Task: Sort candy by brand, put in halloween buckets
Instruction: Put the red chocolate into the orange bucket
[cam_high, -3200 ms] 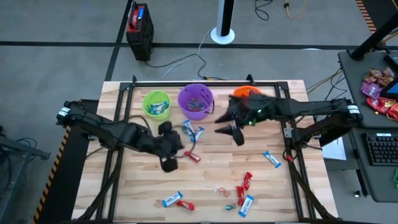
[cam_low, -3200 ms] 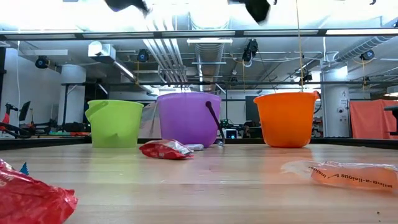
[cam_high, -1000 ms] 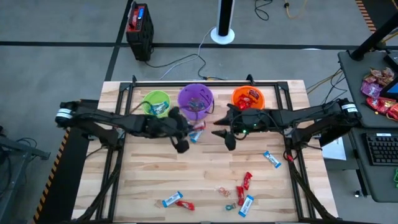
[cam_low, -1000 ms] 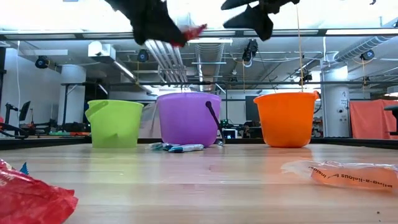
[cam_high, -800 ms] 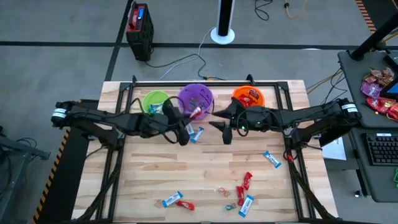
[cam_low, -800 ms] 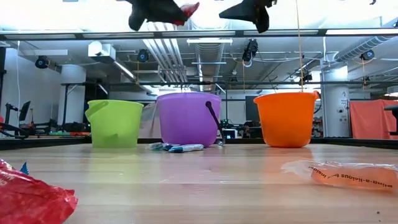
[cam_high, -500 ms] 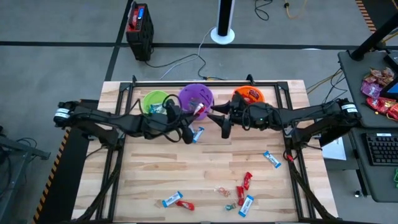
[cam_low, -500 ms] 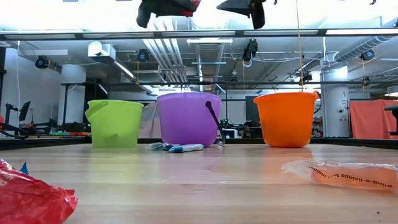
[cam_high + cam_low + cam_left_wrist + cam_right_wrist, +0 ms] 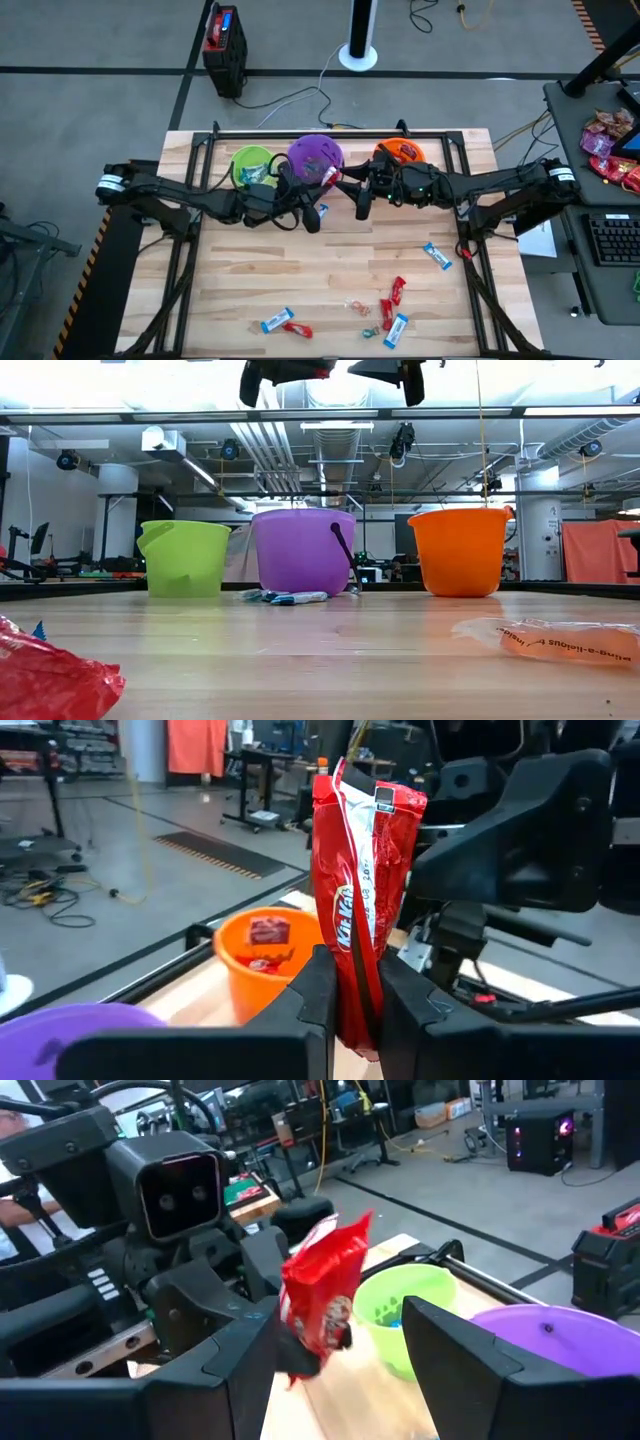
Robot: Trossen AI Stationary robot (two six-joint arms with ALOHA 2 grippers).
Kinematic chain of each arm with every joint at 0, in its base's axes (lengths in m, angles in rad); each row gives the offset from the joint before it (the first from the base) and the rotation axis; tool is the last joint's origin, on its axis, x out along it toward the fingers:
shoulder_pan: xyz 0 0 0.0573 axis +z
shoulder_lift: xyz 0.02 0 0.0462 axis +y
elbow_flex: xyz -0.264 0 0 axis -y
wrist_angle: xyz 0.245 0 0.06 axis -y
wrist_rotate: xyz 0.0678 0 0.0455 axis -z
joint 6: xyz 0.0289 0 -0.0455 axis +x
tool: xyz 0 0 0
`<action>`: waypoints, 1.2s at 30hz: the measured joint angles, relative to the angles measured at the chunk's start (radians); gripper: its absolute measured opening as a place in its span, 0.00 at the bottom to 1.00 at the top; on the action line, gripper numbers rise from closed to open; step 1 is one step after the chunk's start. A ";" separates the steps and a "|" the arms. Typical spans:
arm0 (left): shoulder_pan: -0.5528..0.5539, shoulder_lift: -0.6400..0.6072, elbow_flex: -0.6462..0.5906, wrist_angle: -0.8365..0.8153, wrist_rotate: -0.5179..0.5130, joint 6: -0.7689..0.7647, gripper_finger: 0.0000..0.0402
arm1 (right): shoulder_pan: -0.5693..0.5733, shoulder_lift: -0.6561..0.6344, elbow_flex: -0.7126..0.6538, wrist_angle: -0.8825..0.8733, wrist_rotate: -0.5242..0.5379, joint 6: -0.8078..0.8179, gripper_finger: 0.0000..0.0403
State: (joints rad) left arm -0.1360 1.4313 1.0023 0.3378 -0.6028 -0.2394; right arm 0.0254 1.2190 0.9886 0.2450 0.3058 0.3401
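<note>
From above, the left gripper (image 9: 322,183) is seen raised at the front edge of the purple bucket (image 9: 315,156), pinched shut on a red KitKat bar (image 9: 328,177). The right gripper (image 9: 352,186) is held just beside it, its open fingers pointed at the bar, so the right arm is judged the nearer one for a handover. The lime green bucket (image 9: 252,163) stands to the left arm's side of the purple one. More candy is scattered on the wooden table (image 9: 230,290), among it a blue-and-white bar (image 9: 437,256) and a red bar (image 9: 397,290).

In the low view, the three buckets are shown in a row, and both grippers are cut off at the top edge, high above them. A blue-and-white candy (image 9: 285,598) is seen lying against the foot of the purple bucket.

In the left wrist view, the KitKat is shown upright, long axis vertical, clamped at its lower end between narrow fingers (image 9: 315,990); red candy is already visible inside the orange bucket beyond, a detail no other view gives so plainly.

In the right wrist view, the bar is framed between the right arm's widely spread fingers (image 9: 455,1345) but is not touched by them.
</note>
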 joint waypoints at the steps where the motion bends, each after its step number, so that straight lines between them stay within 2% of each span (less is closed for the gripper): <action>1: 0.000 0.010 0.000 0.019 0.011 0.000 0.05 | 0.000 0.000 0.000 0.000 -0.001 0.000 0.50; 9: 0.000 0.067 0.022 0.070 0.033 0.008 0.05 | 0.000 0.000 0.000 -0.004 -0.018 -0.017 0.48; 12: 0.000 0.075 0.067 0.018 0.035 0.055 0.05 | 0.000 0.000 0.001 -0.004 -0.019 -0.018 0.38; 16: 0.001 0.106 0.149 -0.118 0.025 0.072 0.07 | 0.000 0.000 0.001 -0.011 -0.017 -0.027 0.18; 18: 0.001 0.121 0.189 -0.177 0.018 0.072 0.12 | 0.000 -0.001 0.001 -0.013 -0.015 -0.046 0.09; 24: -0.001 0.136 0.267 -0.428 -0.028 0.054 0.32 | -0.005 -0.009 0.001 -0.022 -0.012 -0.051 0.09; 26: -0.001 0.120 0.281 -0.535 -0.034 0.048 0.37 | -0.016 -0.023 0.005 -0.070 0.029 -0.046 0.09; 29: -0.003 0.084 0.288 -0.706 -0.038 -0.015 0.41 | -0.075 -0.038 0.081 -0.372 0.132 0.018 0.09; 32: -0.003 0.040 0.293 -0.914 -0.041 -0.128 0.43 | -0.188 -0.012 0.208 -0.810 0.216 0.094 0.09; 34: -0.003 0.008 0.293 -1.052 -0.040 -0.212 0.43 | -0.281 0.032 0.288 -1.044 0.224 0.145 0.09; 36: -0.005 -0.021 0.293 -1.182 -0.040 -0.297 0.42 | -0.379 0.086 0.352 -1.233 0.180 0.185 0.10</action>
State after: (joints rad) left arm -0.1414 1.4107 1.2957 -0.8439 -0.6432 -0.5364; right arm -0.3534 1.3053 1.3402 -0.9881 0.4854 0.5251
